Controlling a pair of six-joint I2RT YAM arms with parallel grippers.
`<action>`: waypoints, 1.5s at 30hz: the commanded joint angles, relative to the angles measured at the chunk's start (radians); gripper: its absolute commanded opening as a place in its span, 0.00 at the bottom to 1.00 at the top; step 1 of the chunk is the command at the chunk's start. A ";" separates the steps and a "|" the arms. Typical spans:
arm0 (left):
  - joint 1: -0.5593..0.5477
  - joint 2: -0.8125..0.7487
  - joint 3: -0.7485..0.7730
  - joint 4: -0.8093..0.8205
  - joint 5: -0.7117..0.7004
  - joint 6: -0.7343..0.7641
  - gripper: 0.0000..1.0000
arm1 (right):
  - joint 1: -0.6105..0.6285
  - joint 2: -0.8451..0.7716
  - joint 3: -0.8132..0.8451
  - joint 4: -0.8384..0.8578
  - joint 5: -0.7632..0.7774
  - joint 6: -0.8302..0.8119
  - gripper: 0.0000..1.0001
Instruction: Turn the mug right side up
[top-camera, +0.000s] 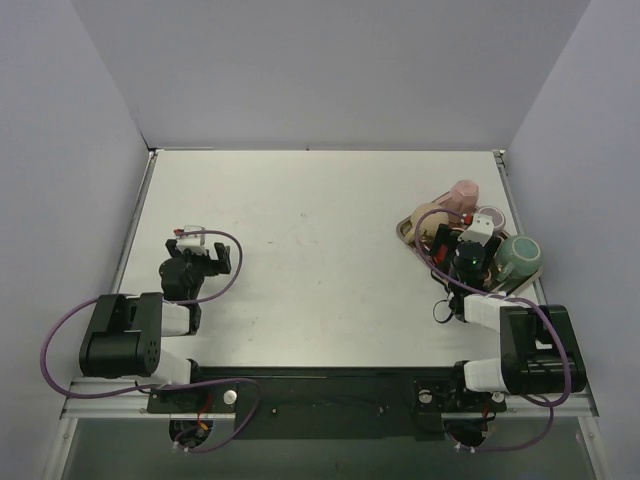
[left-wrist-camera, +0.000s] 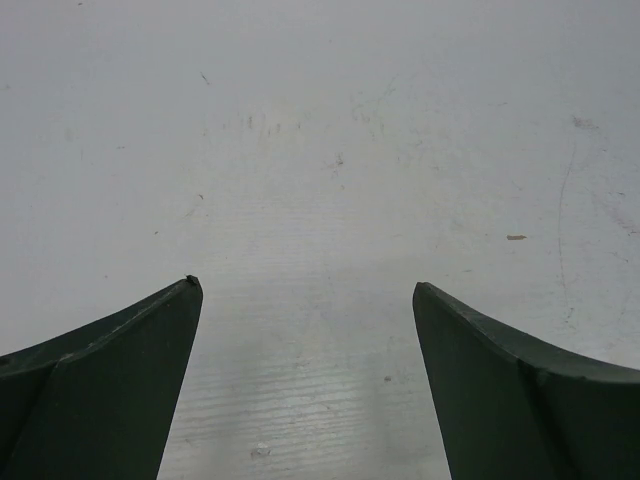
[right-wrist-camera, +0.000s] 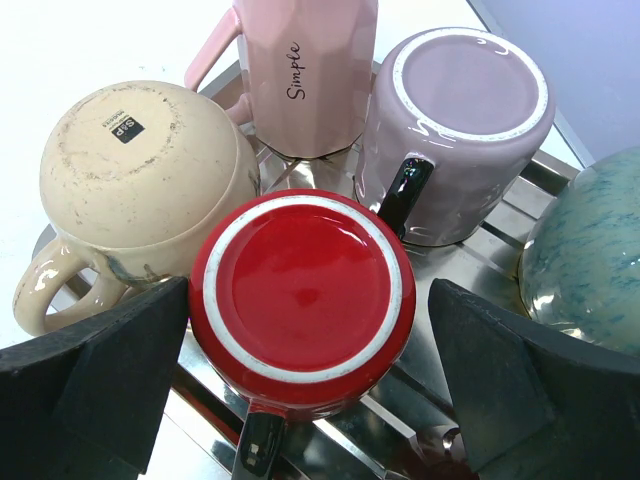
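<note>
Finding: the right gripper (right-wrist-camera: 308, 290) hangs released over the metal tray (right-wrist-camera: 478, 268), jaws spread wide and holding nothing. The red mug (right-wrist-camera: 305, 300) stands base-up in the near middle of the tray, directly between the two fingers, and is judged to be the mug intended, though every mug in the tray is inverted. Its black handle (right-wrist-camera: 260, 447) points toward the tray's near edge. Neighbours crowd it: a cream mug (right-wrist-camera: 140, 165) on the tray's left side, a pink mug (right-wrist-camera: 305, 75) at the tray's far side, a lilac mug (right-wrist-camera: 460, 110) at the far right and a blue-green mug (right-wrist-camera: 590, 250) at the right edge. Recommendation: descend straight, keeping both fingers in the narrow gaps beside the red mug's wall, and close low enough below the base rim for a firm hold. Lift well above the tray before rotating, since a turn made inside the tray is likely to strike the cream or lilac mug. The left gripper (left-wrist-camera: 305, 290) is likewise open over bare table (left-wrist-camera: 320, 150), well apart from the tray.
</note>
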 joint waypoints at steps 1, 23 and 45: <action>0.003 0.002 0.030 0.024 0.016 0.006 0.98 | -0.013 0.013 -0.019 -0.008 0.019 0.042 1.00; 0.040 -0.484 0.446 -1.023 0.203 0.132 0.98 | 0.180 -0.411 0.452 -1.448 0.578 0.568 0.67; 0.018 -0.440 0.395 -0.977 0.210 0.170 0.98 | -0.105 -0.302 0.449 -1.402 -0.055 -0.150 0.83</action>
